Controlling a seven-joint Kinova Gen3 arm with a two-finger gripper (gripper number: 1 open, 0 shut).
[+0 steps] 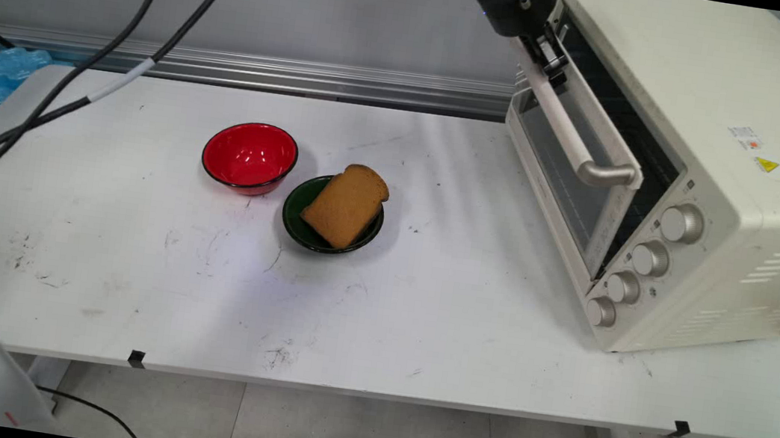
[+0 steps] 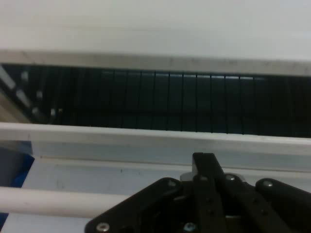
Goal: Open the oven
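Note:
A cream toaster oven stands at the table's right, and its glass door is tilted a little open at the top. My gripper comes down from the top edge and is shut on the far end of the door's white bar handle. The hand view shows the handle running under the gripper, with the dark oven interior and its rack showing through the gap above the door's upper edge.
A slice of brown toast lies in a dark green bowl at mid-table. An empty red bowl sits just left of it. Black cables hang across the upper left. Several knobs line the oven's front.

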